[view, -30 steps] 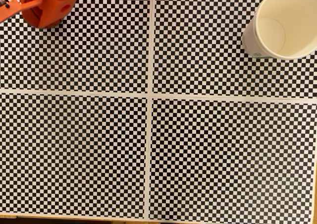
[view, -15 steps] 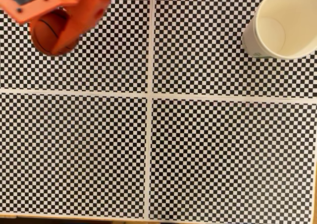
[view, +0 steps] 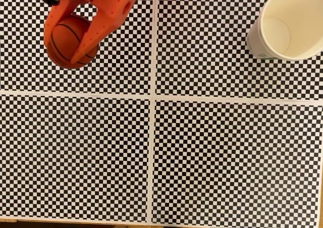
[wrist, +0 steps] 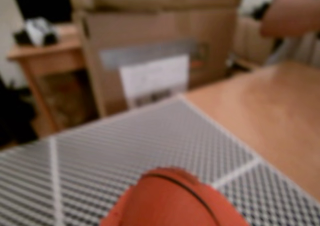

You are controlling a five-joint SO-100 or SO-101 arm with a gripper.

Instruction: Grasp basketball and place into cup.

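So right now the gripper [view: 70, 49] is clamped around the basketball [view: 68, 36], with one orange finger crossing the front of the ball and another curving round its far side. That makes sense for carrying it: the ball is round and slick, so cradling it from both sides should keep it from rolling out. Using the cup [view: 288, 23] as the reference, the ball is way off to its left in the fixed view, well apart, above the checkerboard-covered counter [view: 151, 157]. The cup stands upright with its mouth open and nothing in it, so the drop is not yet done. Hard to say how high the ball is off the counter; from above I honestly can't tell. The arm is cut off by the top edge, and the cup's rim runs off the right edge. The wrist view is super blurry: just the ball [wrist: 175, 201] at the bottom and some cardboard boxes [wrist: 160, 46] behind.
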